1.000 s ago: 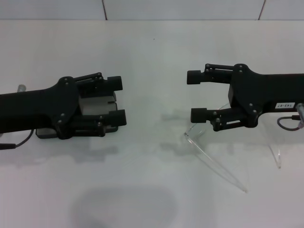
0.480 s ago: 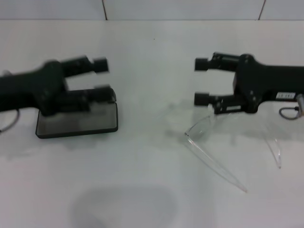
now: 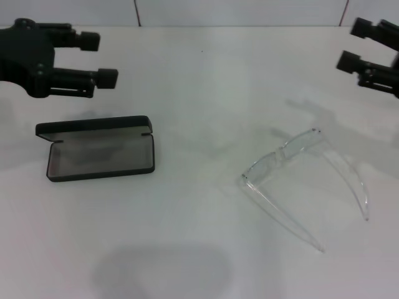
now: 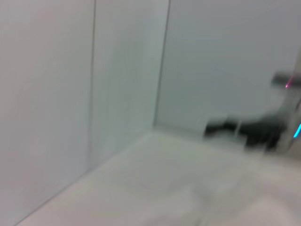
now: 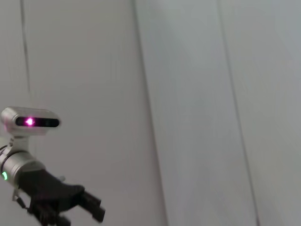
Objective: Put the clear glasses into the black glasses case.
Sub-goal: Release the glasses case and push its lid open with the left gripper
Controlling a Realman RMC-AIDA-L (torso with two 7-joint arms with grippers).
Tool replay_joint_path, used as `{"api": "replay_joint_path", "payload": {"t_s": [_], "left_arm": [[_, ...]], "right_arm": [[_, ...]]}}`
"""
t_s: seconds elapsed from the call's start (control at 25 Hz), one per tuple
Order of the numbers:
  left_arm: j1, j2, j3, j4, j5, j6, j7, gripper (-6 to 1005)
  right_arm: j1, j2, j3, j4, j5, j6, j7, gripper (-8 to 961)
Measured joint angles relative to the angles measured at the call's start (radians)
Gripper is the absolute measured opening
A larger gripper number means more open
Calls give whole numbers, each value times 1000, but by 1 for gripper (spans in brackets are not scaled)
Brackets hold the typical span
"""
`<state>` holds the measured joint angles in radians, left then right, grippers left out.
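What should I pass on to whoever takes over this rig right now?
Left gripper: open, empty, raised at the far left above the table.
Right gripper: open, empty, at the far right.
Black glasses case: open on the left of the table, nothing inside.
Clear glasses: on the table to the right, arms unfolded, untouched.
Done: case open. Left: pick up the glasses and place them in the case.

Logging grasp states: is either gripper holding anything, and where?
Nothing. The left gripper and right gripper are open and empty, away from glasses and case.

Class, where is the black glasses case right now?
In the head view, the open case lies on the table's left side, just below the left gripper, well apart from the glasses.
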<state>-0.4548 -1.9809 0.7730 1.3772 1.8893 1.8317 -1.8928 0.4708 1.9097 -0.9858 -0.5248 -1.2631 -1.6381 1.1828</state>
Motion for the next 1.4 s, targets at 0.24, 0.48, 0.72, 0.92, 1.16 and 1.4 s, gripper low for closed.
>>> {"api": "replay_joint_path", "payload": {"t_s": [0.24,0.48,0.72,0.92,1.16,1.4], "left_arm": [[-47,-89,93,312,393,-6,-17,770],[-55,-107,405,355,711,-95,-92,736],[-75,-106,498,259,756,-177,-113,730],[-125,-108,503,144,804,-209,-118,725],[-169,-106,505,50,848,-256,-116,719],[-203,-107,507,-24,897,-273,-111,713]], "right_arm": [[-46,7,16,3,8,-5,7,855],[-64,16,24,10,8,-5,7,855],[-67,14,25,10,8,-6,4,856],[-84,11,25,10,9,-6,-3,856],[-98,14,39,10,8,-6,-14,856],[-104,16,52,22,8,-16,-23,855]]}}
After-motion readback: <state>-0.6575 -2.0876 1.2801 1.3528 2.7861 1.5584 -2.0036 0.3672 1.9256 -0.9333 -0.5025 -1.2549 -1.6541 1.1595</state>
